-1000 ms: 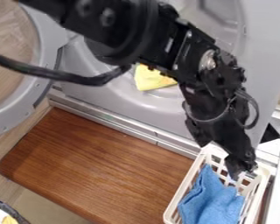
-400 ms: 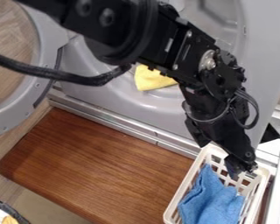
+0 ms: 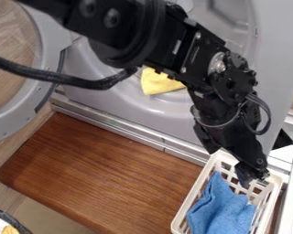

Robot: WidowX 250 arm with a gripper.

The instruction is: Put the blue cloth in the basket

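Camera view. Blue cloth is seen folded loosely inside the white basket, on its floor. Pincer is held low at the end of the basket nearest the grey machine, just beside the cloth. Whether it is open or closed cannot be told; no cloth is seen hanging from it. Placement is judged complete, with only a clear withdrawal left to be made.

Risks, as judged:
1. Snagging. The basket wall is slotted; if the pincer is drawn away sideways, a slot or the rim could be caught and the basket tipped or dragged.
2. Cloth pulled out. Contact between pincer and cloth cannot be ruled out; should a fold be pinched or hooked, the cloth could be lifted back over the rim.
3. Shove. The basket appears light; if pressed from above, it could be slid along the wooden tabletop beside it.
4. Wrong cloth. A yellow cloth is noted up and to the left of the basket, inside the machine; if the target were misread, it could be fetched needlessly.

Markings: small pale marks are noted on the arm, above the basket; no brand, label or writing can be read.
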